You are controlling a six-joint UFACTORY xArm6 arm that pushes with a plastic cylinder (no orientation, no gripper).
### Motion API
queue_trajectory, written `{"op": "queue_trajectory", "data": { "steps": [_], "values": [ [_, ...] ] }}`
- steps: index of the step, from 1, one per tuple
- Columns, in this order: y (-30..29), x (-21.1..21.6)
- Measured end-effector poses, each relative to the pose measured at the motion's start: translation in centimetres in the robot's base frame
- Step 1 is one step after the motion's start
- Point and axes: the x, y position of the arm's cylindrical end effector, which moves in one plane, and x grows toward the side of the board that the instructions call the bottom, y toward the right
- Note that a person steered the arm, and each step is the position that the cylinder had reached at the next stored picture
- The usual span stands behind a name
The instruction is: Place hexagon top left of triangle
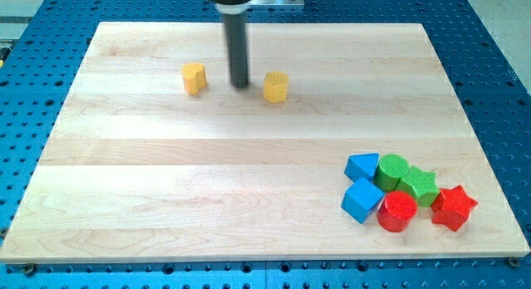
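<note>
A yellow hexagon-like block (276,86) lies near the view's top, just right of centre. My tip (240,85) rests on the board a short gap to its left, not touching it. A second yellow block (193,77), its shape unclear, lies further left of the tip. The blue triangle (362,166) sits far off at the view's lower right, at the top left of a cluster of blocks.
Packed beside the triangle are a green cylinder (392,168), a green star (420,186), a blue cube (362,200), a red cylinder (397,212) and a red star (453,208). The wooden board (207,198) lies on a blue perforated table.
</note>
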Motion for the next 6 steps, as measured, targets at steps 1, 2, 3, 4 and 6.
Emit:
{"op": "queue_trajectory", "data": {
  "steps": [1,2,3,4,6],
  "values": [
    [5.4,6.7],
    [7.7,10.0],
    [6.0,5.5],
    [10.1,3.2],
    [13.2,10.4]
  ]
}}
